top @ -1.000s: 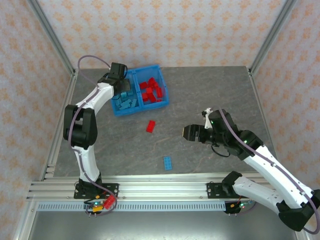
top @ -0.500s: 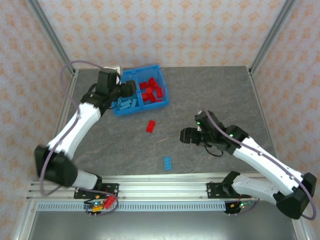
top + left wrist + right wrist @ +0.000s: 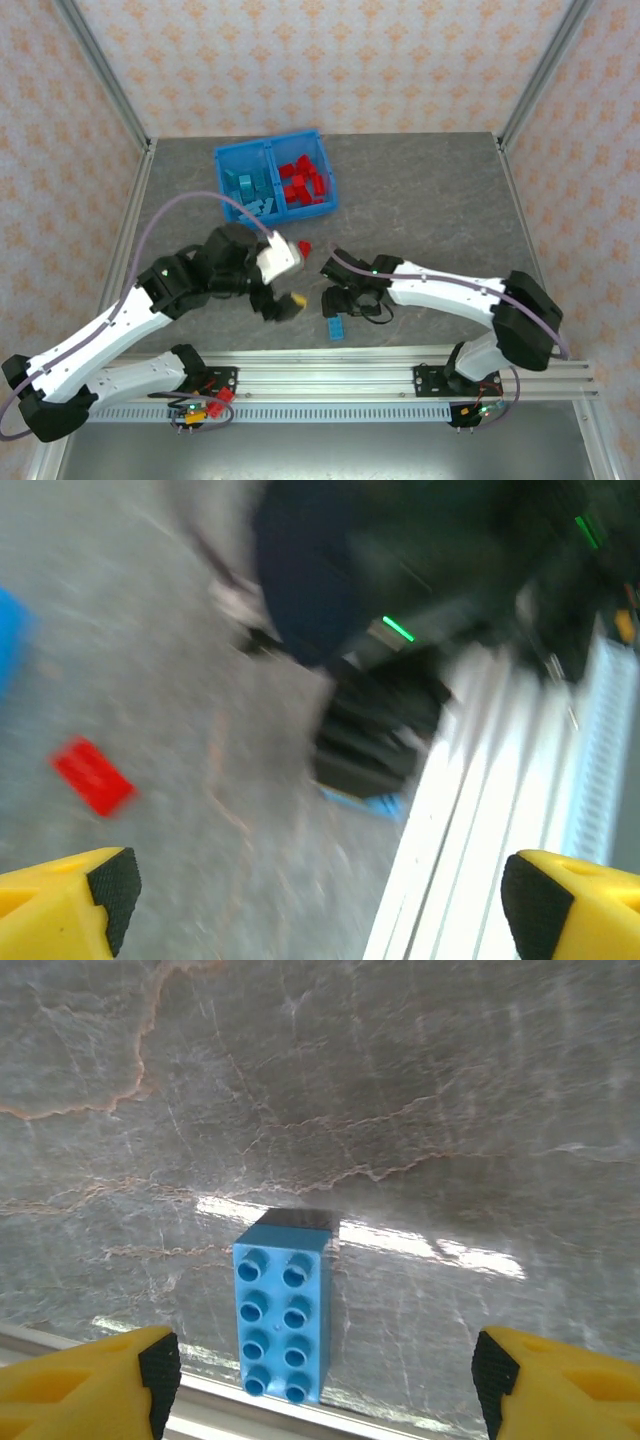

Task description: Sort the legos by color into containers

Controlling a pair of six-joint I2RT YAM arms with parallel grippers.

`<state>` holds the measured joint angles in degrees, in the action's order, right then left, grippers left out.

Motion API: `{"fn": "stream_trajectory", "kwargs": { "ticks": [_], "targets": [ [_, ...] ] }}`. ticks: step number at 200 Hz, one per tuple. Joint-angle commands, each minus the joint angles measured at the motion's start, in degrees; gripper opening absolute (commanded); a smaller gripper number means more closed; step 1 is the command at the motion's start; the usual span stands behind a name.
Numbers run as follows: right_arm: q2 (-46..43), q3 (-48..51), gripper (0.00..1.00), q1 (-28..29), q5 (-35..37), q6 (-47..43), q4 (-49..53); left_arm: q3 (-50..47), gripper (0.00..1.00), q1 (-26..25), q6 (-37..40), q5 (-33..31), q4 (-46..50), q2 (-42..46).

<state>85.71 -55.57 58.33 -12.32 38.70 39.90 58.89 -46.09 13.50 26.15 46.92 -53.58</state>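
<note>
The blue bin [image 3: 219, 160] stands at the table's far side; its left container holds light blue legos [image 3: 245, 190] and its right one holds red legos [image 3: 303, 180]. A loose red lego [image 3: 304, 245] [image 3: 92, 775] lies mid-table, just beyond my left wrist. A light blue lego [image 3: 335, 328] [image 3: 285, 1305] lies near the front edge. My right gripper [image 3: 344, 300] [image 3: 325, 1380] hovers open over it, with the brick between its fingertips, nearer the left one. My left gripper [image 3: 283, 303] [image 3: 320, 900] is open and empty, left of the right gripper; its view is blurred.
The aluminium rail [image 3: 330, 375] runs along the table's near edge, close beside the blue lego. Metal frame posts [image 3: 110, 85] stand at the back corners. Both arms crowd the near middle of the grey table [image 3: 430, 200].
My left arm has swung away from the bin down to the near middle of the table, and its jaws have opened wide. My right gripper has moved left and nearer, over the blue lego.
</note>
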Motion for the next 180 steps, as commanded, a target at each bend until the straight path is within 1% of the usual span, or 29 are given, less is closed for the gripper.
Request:
{"fn": "stream_trajectory", "kwargs": {
  "ticks": [1,20,41,51,78,111,151,180],
  "targets": [
    [4.66,-3.96,0.78,1.34,0.32,-0.17,-0.78,-2.39,0.98,-0.94,6.02,8.42,7.51,3.4],
    [8.58,-5.41,0.76,2.64,0.8,-0.41,-0.73,-4.31,0.99,-1.11,6.73,9.1,8.01,5.06],
    [11.17,-4.85,0.69,3.28,0.8,0.72,-2.69,-5.34,0.99,-1.11,7.43,7.85,6.79,7.22],
    [12.2,-4.57,0.63,3.35,1.04,1.27,-2.85,-5.71,0.99,-1.12,7.46,7.29,5.83,8.06],
    [12.6,-3.77,0.53,3.37,2.87,1.77,-2.41,-6.5,0.99,-1.16,7.34,6.26,3.82,9.07],
    [10.57,-3.15,0.34,3.31,5.68,1.81,-1.43,-5.77,0.99,-1.17,7.69,5.82,4.68,8.05],
    [4.67,-3.84,0.3,3.25,8.76,2.34,-1.79,-6.09,0.99,-1.14,7.44,3.83,2.64,11.24],
    [-0.34,-7.12,0.3,3.28,13.1,0.85,-0.11,-6.35,1.0,-1.12,5.42,-1.57,-0.53,15.48]
  ]
}}
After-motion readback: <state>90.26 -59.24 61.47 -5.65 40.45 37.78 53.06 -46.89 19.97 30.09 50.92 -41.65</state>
